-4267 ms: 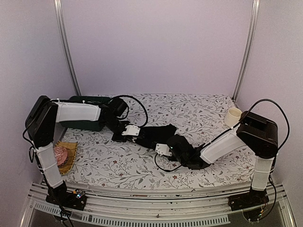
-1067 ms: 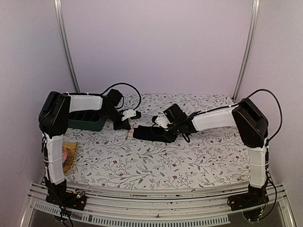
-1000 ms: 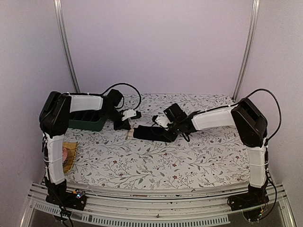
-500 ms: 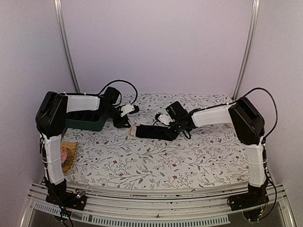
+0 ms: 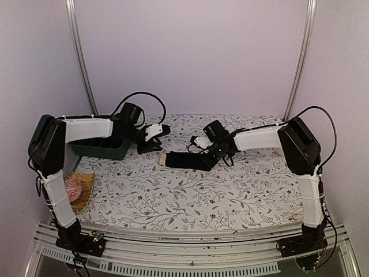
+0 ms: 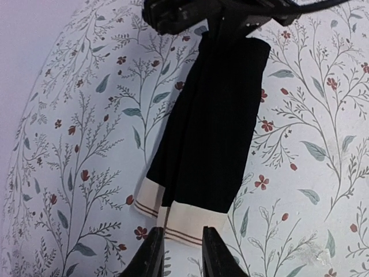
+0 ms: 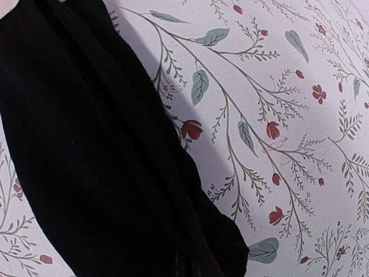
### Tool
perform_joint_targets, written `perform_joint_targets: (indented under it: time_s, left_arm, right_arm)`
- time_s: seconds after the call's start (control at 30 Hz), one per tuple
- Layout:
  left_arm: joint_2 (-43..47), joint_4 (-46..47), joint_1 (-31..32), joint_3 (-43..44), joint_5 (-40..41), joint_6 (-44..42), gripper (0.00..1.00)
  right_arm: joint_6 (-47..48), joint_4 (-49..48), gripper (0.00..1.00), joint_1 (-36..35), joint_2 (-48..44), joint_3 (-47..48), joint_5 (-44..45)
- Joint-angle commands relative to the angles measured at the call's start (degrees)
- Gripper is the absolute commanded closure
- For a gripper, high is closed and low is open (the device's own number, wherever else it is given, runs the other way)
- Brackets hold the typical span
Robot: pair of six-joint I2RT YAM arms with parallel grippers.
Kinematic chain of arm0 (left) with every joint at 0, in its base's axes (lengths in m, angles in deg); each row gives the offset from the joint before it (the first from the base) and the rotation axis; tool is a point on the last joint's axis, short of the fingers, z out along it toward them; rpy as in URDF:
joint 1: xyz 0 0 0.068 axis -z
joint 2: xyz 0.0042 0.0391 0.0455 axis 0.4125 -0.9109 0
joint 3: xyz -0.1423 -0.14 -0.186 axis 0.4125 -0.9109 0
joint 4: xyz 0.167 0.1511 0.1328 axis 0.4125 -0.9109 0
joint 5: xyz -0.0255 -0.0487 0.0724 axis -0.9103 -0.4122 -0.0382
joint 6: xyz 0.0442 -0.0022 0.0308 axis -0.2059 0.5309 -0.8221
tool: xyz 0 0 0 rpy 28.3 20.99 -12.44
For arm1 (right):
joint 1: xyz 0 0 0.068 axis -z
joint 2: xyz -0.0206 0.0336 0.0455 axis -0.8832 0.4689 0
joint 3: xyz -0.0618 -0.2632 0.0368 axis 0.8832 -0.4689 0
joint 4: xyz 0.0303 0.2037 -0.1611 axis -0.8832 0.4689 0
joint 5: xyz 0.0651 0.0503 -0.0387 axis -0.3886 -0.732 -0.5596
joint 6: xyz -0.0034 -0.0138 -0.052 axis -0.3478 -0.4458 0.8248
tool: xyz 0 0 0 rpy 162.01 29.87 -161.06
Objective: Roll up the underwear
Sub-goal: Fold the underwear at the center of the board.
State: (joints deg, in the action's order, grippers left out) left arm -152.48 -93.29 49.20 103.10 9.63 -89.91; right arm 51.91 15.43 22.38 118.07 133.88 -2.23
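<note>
Here, caught the left gripper [image 6: 183, 235] with its black fingers [image 6: 153, 257] a narrow gap apart and gripping nothing, poised near the cream, brown-striped waistband [image 6: 184, 216]. Found that band at the near end of the underwear [image 6: 213, 121], a black fabric garment folded into a long strip and lying flat, not yet rolled, on the white tablecloth printed with green sprigs and red flowers [image 5: 190, 196]. Showed the right gripper [image 6: 225, 29] clamped shut on the strip's far end, with dark folds gathering toward its tips in the right wrist view. Could not pick out the fingers themselves there against the black cloth. Placed the strip, from overhead, towards the back of the table and near its middle, stretched between the two arms, its cream end to the left and apart from the left gripper. Caught the dark green plastic compartment tray [image 5: 104, 151] at the back left, partly overlapped by the left arm in the overhead view and well apart from the garment. Caught, too, the pink knitted ball [image 5: 74, 187] in a shallow yellow woven dish [image 5: 87, 186] at the near left edge, well apart from both grippers.
</note>
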Motion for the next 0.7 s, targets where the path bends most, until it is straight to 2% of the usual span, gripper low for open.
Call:
perform_joint_targets:
  time_s: [0.0,0.27,0.5,0.67]
  left_arm:
    - [-7.7,-3.9,1.9,3.1,0.9,-0.4,0.75]
    - [-14.1,-2.8,2.0,9.3,4.5,4.5,0.66]
    - [-12.4,0.4,2.0,7.6,4.7,5.4,0.47]
    - [-11.9,1.8,2.1,7.9,5.1,6.2,0.43]
  right_arm:
    - [-3.0,4.2,0.97,1.8,2.0,0.7,-3.5]
    - [-5.4,5.0,0.97,2.1,-1.5,0.7,-7.2]
    - [-5.8,5.3,0.98,2.1,-4.7,-0.5,-7.9]
    - [-6.2,5.3,0.98,2.1,-6.8,-1.7,-7.4]
